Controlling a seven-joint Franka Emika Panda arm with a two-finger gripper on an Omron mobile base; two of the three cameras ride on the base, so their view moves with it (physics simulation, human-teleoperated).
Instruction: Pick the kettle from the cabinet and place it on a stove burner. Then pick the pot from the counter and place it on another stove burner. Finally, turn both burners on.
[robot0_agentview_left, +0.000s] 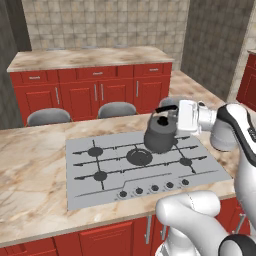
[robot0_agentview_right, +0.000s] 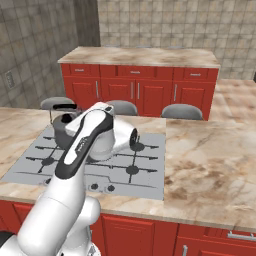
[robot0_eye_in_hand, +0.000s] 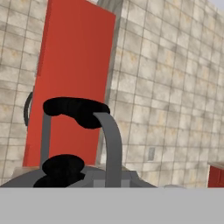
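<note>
Here, in the left base view, a dark grey kettle (robot0_agentview_left: 161, 133) hanging above the light grey cooktop (robot0_agentview_left: 145, 167), over the back right part near the large centre burner (robot0_agentview_left: 139, 157), black handle (robot0_agentview_left: 166, 108) arched on top. Reaching in from the right, the white arm, with its end effector (robot0_agentview_left: 176, 118) at the right end of that handle, jaws together and clamped on the kettle's handle. Around the cooktop, a marbled bench (robot0_agentview_left: 35, 165) with red fronts below, a row of knobs (robot0_agentview_left: 154, 188) along the near edge, grey stool backs (robot0_agentview_left: 116, 109) behind, and farther back a second marbled bench over red cabinets (robot0_agentview_left: 95, 92). Next, in the right base view, the same kettle (robot0_agentview_right: 64, 127) at the far left of the cooktop (robot0_agentview_right: 145, 170), partly hidden behind the white arm, black handle (robot0_agentview_right: 64, 106) showing above the body. Red cabinets (robot0_agentview_right: 140, 90) and stools (robot0_agentview_right: 181, 111) again beyond. Lastly, in the hand view, looking over the kettle's lid knob (robot0_eye_in_hand: 63, 166) and up through the arched handle (robot0_eye_in_hand: 75, 109), grey uprights on both sides, with a tall red cabinet panel (robot0_eye_in_hand: 70, 65) and tiled wall (robot0_eye_in_hand: 175, 87) behind.
</note>
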